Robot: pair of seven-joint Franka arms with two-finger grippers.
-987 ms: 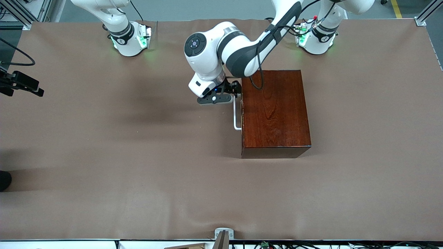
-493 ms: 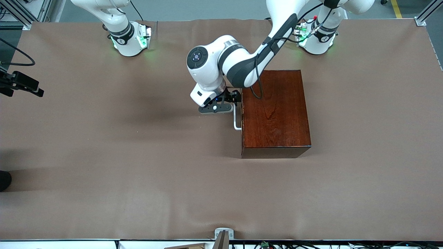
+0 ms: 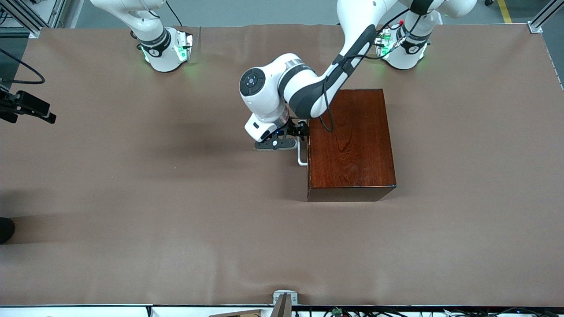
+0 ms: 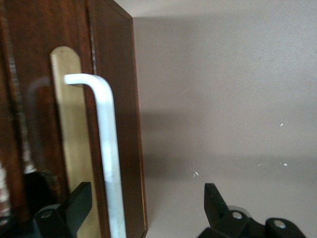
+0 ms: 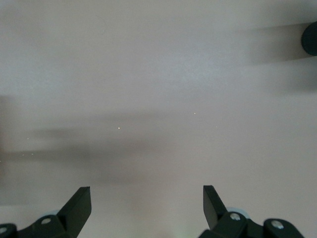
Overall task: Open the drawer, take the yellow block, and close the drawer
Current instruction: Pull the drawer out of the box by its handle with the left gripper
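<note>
My left gripper (image 4: 143,208), fingers spread, straddles the white handle (image 4: 106,148) of the shut drawer (image 3: 308,149), the bar running lengthwise between them; my right gripper (image 5: 146,208) waits open over bare table.

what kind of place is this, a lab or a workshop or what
Most likely a robotics lab or test cell. Two white arms are bolted along one edge of a table with a plain brown cover. Aluminium frame posts stand at its corners, and loose cables run along the front edge.

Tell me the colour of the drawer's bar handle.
White; the U-shaped bar handle shows best in the left wrist view.
</note>
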